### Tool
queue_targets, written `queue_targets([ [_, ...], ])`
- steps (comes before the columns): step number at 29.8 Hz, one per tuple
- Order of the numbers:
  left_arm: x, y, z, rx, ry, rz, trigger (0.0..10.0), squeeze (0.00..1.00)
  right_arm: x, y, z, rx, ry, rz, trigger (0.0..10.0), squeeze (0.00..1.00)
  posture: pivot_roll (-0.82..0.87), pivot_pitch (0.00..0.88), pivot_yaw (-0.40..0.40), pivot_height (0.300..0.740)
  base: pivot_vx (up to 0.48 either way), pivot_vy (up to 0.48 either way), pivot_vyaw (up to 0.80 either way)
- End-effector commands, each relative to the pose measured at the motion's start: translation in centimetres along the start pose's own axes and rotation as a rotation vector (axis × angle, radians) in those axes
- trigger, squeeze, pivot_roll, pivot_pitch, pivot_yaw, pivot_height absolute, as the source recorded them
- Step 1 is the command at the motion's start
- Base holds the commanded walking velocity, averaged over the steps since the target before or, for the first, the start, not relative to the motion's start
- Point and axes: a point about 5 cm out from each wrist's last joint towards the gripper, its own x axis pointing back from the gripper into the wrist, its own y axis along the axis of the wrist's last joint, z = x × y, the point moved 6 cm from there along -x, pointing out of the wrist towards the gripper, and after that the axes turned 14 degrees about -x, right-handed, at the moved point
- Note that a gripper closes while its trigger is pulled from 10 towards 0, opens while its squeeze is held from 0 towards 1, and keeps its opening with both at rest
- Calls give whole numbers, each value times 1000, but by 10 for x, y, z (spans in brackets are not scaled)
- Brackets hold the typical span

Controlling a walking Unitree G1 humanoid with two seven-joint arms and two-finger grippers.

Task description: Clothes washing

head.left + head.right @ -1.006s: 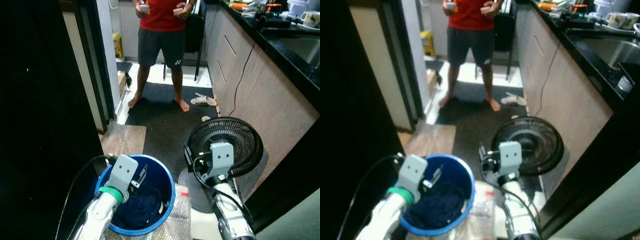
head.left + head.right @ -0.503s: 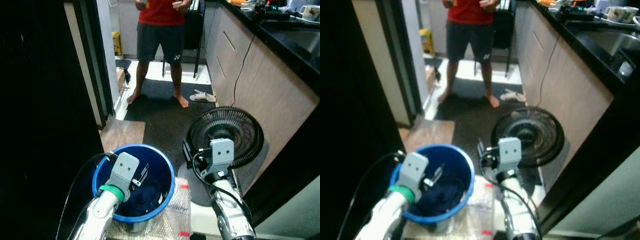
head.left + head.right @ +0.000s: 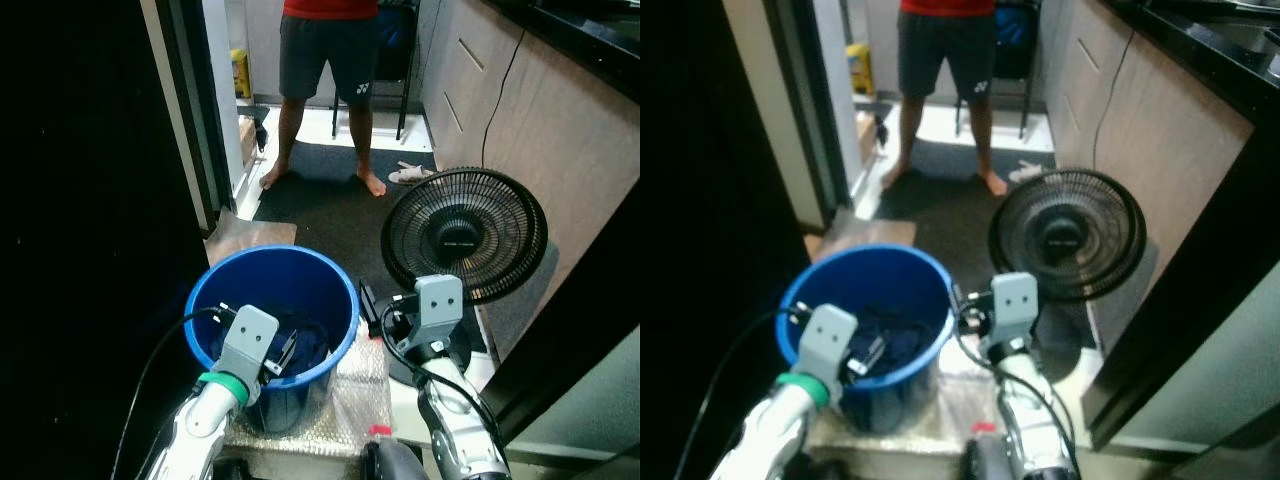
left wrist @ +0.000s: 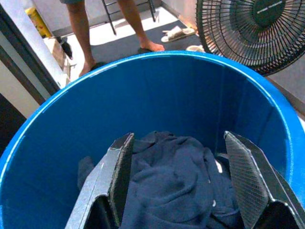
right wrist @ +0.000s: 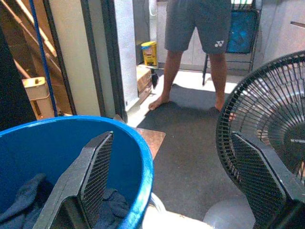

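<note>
Left gripper [image 4: 178, 191]: fingers spread over dark clothes [image 4: 176, 181] inside blue bucket [image 3: 270, 290];
Right gripper [image 5: 176, 186]: fingers spread, grasping nothing, at bucket's 3 o'clock

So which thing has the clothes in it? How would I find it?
Look at the bubble-wrapped box in front of the robot, beside the black fan. There stands a round blue bucket with dark navy clothes bunched at the bottom. It's the only bright blue thing there.

My left side is a black, unlit mass. Light falls from the room ahead, brightest on the pale floor [image 3: 330, 125] past the doorway. My right eye view is softer, slightly blurred; both wrist views are sharp and evenly lit.
</note>
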Motion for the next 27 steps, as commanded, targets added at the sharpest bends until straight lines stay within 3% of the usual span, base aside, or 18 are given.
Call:
queue_targets([
  [1,1,-4,-3,13,-12,19,10000,0,0,2,2,-15,4,0,10000,0,-31,40,34,564,0,0,0],
  [14,-1,-1,0,20,-2,26,10000,0,0,5,5,-28,7,-4,10000,0,-32,54,36,519,0,0,0],
  [27,-10,13,13,36,30,-2,10000,0,-2,9,7,-42,7,-14,10000,0,-30,59,39,519,0,0,0],
])
